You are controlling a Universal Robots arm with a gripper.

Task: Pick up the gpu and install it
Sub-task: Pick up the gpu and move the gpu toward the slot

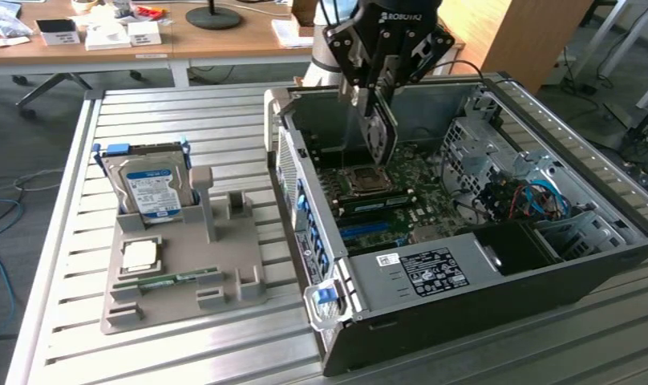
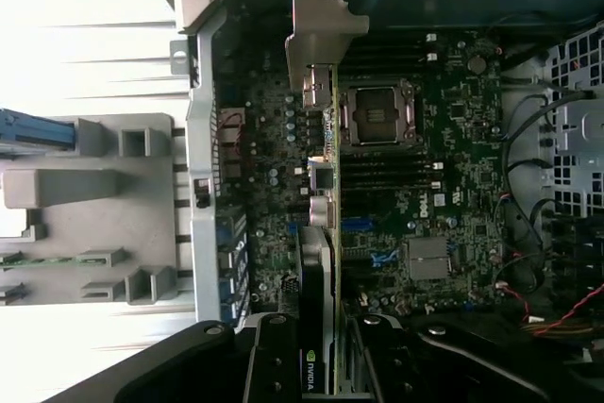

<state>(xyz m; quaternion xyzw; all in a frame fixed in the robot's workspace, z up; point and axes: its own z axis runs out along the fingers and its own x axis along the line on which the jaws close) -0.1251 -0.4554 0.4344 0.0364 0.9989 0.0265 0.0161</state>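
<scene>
Over the open computer case (image 1: 452, 305), find the gripper (image 1: 369, 96) pinching the gpu (image 1: 380, 132) by its upper edge, with fingers pressed onto both faces. Find the card hanging on edge above the motherboard (image 1: 410, 180), near the case's rear wall and just beside the CPU socket (image 1: 365, 178). From the wrist view, see the gpu (image 2: 321, 261) edge-on between the dark gripper (image 2: 326, 370) fingers, with its silver bracket end toward the case's long side wall.

Judge pick-up done and installation in hand: card carried over the board, not yet seated. Judge seating to call for the lower edge square over its expansion slot and the bracket lined up with the rear opening. Cannot confirm the exact slot, as the card hides it.

Record materials: thin rigid green circuit board, black cooler with a green logo patch, stamped silver bracket bent at one end, dark matte sheet-metal case, ribbed aluminium table (image 1: 174, 112).

Note, apart from the case on a grey moulded holder (image 1: 164, 309), a hard drive (image 1: 147, 188) standing upright and a narrow memory stick (image 1: 180, 278) standing on its long edge.
</scene>
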